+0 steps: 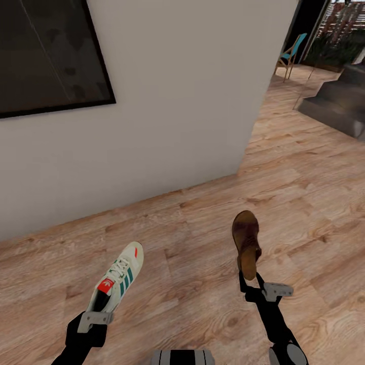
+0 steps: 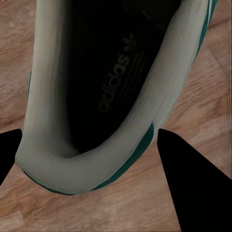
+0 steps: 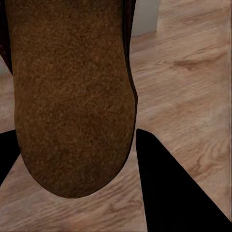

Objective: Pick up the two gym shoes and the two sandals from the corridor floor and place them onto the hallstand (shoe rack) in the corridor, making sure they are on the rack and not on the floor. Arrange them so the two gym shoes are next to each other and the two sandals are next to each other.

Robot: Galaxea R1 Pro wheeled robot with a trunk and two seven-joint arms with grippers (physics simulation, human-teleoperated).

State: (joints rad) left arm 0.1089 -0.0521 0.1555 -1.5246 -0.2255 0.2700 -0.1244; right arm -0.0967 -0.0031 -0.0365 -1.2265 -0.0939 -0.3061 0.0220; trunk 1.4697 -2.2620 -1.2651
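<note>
- Wood floor point(image 1: 314, 203) runs beside a white wall point(image 1: 177, 101).
- Left claw point(image 1: 95, 320) clenches a gym shoe point(image 1: 117, 279) by the heel, above the floor.
- Right claw point(image 1: 252, 286) grasps a sandal point(image 1: 247, 243), likewise lifted.

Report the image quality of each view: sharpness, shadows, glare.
Head view: evenly lit, no glare, gym shoe and sandal fairly sharp, no clear shadows beneath them. Left wrist view: shoe's heel collar soft and close, insole dark. Right wrist view: sandal footbed grainy, hand fingers plain black.
</note>
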